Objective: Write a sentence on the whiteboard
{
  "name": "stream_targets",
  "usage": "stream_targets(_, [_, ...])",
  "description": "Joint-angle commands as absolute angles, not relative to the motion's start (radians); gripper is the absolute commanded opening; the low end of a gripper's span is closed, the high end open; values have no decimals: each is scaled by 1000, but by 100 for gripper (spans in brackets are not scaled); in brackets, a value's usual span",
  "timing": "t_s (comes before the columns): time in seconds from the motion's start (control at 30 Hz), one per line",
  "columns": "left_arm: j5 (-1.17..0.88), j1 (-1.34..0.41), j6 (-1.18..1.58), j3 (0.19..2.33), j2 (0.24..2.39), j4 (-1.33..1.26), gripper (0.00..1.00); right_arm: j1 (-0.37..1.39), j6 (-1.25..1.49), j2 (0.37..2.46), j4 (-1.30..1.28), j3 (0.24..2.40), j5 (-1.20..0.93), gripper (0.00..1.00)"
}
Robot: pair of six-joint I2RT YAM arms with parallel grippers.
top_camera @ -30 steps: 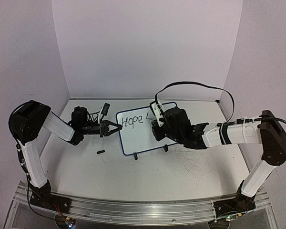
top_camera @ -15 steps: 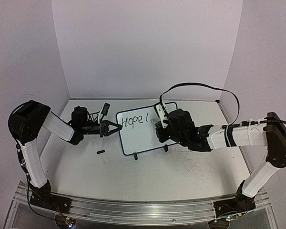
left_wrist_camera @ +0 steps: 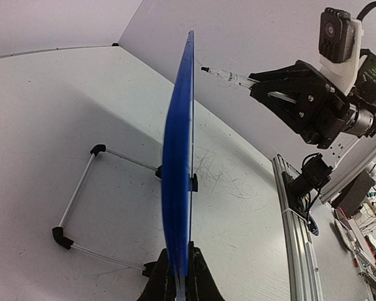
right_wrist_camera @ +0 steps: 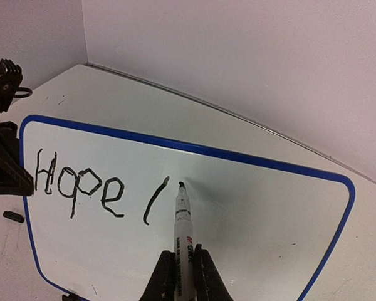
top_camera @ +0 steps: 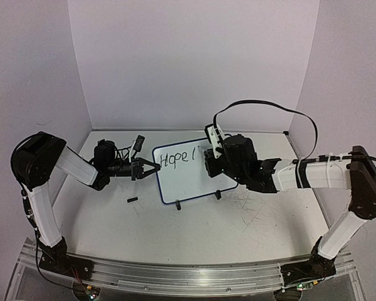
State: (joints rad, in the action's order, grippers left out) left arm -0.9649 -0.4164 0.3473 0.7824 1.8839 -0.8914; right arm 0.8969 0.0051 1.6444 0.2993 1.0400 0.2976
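Note:
The whiteboard [top_camera: 187,172] stands tilted on its wire stand mid-table, blue-rimmed, with "Hope" and one slanted stroke in black. It fills the right wrist view [right_wrist_camera: 250,207] and shows edge-on in the left wrist view [left_wrist_camera: 177,157]. My left gripper [top_camera: 151,167] is shut on the board's left edge [left_wrist_camera: 178,279]. My right gripper [top_camera: 209,164] is shut on a white marker [right_wrist_camera: 182,232], its black tip at the board's face just right of the stroke. The marker also shows in the left wrist view [left_wrist_camera: 229,77].
A small black cap [top_camera: 132,200] lies on the table to the left of the board, also in the right wrist view [right_wrist_camera: 12,216]. The wire stand [left_wrist_camera: 81,188] reaches behind the board. White walls enclose the back and sides.
My right gripper has moved right and toward the back along the board with the marker. A slanted stroke already stood after "Hope". The left arm has not moved.

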Motion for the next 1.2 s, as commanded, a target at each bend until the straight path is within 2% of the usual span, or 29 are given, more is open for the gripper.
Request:
stream_targets(0.0, [-926, -433, 271, 788, 1890, -807, 0, 893, 8, 1663, 331, 1089, 294, 0])
stream_targets(0.47, [-925, -433, 270, 787, 1886, -805, 0, 889, 21, 1685, 269, 1094, 378, 0])
stream_targets(0.7, [-923, -433, 269, 785, 1883, -802, 0, 894, 24, 1605, 317, 1049, 305, 0])
stream_targets(1.17, [-923, -433, 266, 783, 1878, -798, 0, 894, 41, 1673, 283, 1063, 296, 0])
